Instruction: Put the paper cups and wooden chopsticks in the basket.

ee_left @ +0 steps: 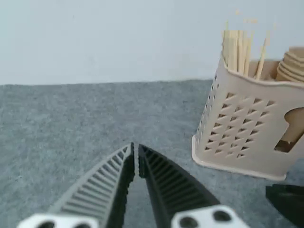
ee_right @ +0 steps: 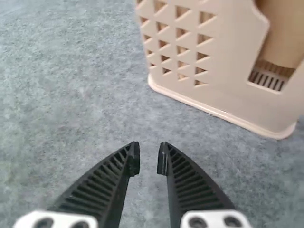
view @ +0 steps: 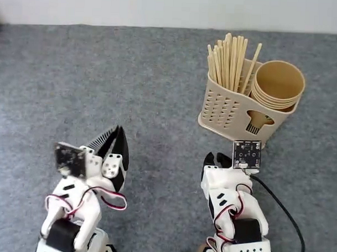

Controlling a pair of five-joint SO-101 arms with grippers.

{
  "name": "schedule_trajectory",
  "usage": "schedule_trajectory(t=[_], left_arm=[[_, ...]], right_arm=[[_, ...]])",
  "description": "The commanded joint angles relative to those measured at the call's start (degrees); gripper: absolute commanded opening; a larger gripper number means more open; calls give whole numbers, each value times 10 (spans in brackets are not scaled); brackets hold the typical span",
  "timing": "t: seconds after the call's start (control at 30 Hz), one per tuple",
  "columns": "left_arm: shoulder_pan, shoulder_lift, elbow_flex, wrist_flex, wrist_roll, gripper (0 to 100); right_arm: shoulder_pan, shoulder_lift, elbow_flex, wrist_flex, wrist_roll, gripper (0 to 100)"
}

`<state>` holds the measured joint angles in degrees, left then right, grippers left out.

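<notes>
A beige slotted basket [view: 224, 114] stands at the back right of the grey mat. Several wooden chopsticks [view: 229, 59] stand upright in its left compartment, and a stack of paper cups [view: 278, 83] sits in its right one. My left gripper [view: 119, 132] hovers low at the front left, shut and empty, well to the left of the basket [ee_left: 242, 133]. Just in front of the basket [ee_right: 204, 71] is my right gripper [view: 217, 157], with its fingers a little apart and nothing between them [ee_right: 148, 159]. The chopsticks [ee_left: 237, 47] and the cups [ee_left: 292, 66] rise above the basket's rim.
Grey felt mat [view: 104, 74] covers the table, with a pale wall behind its far edge. A black cable [view: 282, 207] trails from the right arm toward the front right.
</notes>
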<state>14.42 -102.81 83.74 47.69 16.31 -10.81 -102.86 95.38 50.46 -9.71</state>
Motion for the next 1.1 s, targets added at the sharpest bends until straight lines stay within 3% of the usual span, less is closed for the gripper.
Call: schedule_trajectory(t=[0.0, 0.27, 0.43, 0.7, 0.9, 1.07], left_arm=[[-4, -10, 22, 1, -7, 14], [-76, -15, 126, -22, -11, 14], [-119, -14, 126, 20, -40, 14], [-122, -14, 127, 104, -43, 14], [-125, -14, 127, 145, -41, 14], [-156, -14, 127, 176, -42, 14]], right_arm=[[27, 0, 11, -7, 7, 79], [75, 0, 11, 27, 40, 79], [69, 0, 9, 95, 40, 79], [72, 0, 3, 161, 40, 79], [118, 0, 2, 181, 41, 79], [136, 0, 11, 181, 121, 79]])
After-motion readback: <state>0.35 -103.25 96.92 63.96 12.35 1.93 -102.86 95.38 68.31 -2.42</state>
